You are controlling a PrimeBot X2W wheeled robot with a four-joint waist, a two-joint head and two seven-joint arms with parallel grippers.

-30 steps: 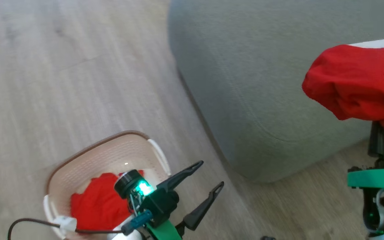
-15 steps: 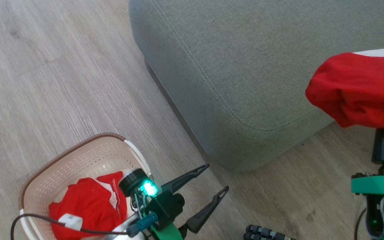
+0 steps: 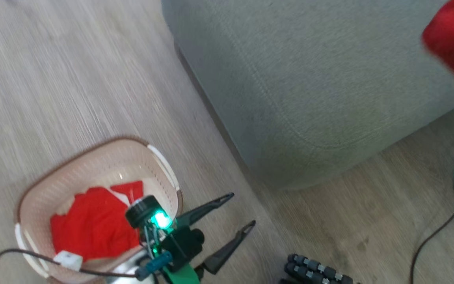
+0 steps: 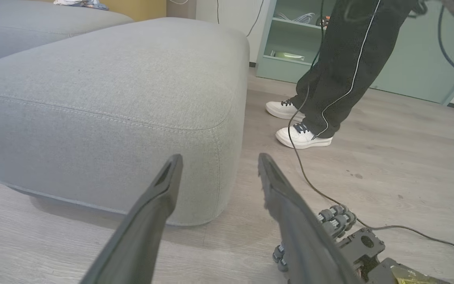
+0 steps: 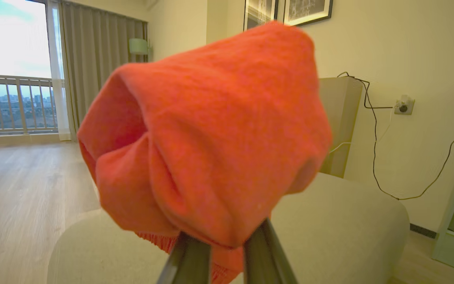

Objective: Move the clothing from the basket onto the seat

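one garment gripped by the seat, one in the basket

the right gripper (image 5: 227,246) is clenched on the held garment (image 5: 211,138), a red bundle bunched over its fingertips. in the right wrist view the bundle stands in front of the grey seat (image 5: 341,228). whether its lower hem touches the cushion i cannot tell. in the head view it is a red blur at the far right edge, over the seat's top.

the left gripper (image 3: 242,210) is released, its two dark fingers spread wide and holding nothing. it hangs over the wood floor (image 3: 73,79), just right of the basket (image 3: 105,165) and near the seat's rounded near corner, touching neither.

the basket sits on the floor at the near left, to the left of the seat and apart from it. inside lies the second garment (image 3: 93,228), red with some white showing at its far edge, crumpled on the bottom.

in the left wrist view a person's dark trouser legs (image 4: 341,59) and white shoes (image 4: 302,136) stand on the floor beyond the seat's right side. a thin cable (image 4: 309,181) trails across the boards toward the robot's roller wheel (image 4: 335,219).
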